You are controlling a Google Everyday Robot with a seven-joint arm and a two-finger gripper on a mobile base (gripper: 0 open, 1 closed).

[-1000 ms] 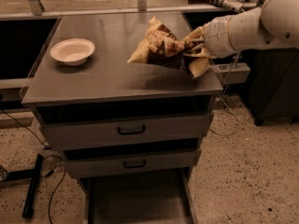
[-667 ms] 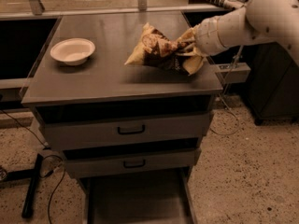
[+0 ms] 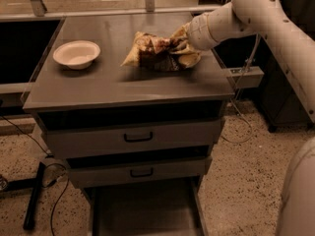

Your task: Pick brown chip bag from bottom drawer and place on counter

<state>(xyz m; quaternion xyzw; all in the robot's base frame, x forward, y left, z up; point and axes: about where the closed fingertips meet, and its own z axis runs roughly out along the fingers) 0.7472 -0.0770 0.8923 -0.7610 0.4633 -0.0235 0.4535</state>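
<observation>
The brown chip bag (image 3: 151,51) lies on the right half of the counter (image 3: 118,90), dark brown with tan edges, its left tip pointing toward the bowl. My gripper (image 3: 185,46) is at the bag's right end, fingers closed on its crumpled edge, with the white arm reaching in from the upper right. The bottom drawer (image 3: 142,213) stands pulled open at the foot of the cabinet; the part of its grey floor that shows has nothing on it.
A white bowl (image 3: 77,53) sits on the counter's left side. Two upper drawers with black handles (image 3: 138,137) are shut. A black stand and cables (image 3: 37,200) lie on the floor at left. Dark cabinets flank the counter.
The arm has carried the bag leftward and down, so it now rests on the counter surface. The gripper still holds its right end. The bowl has not moved.
</observation>
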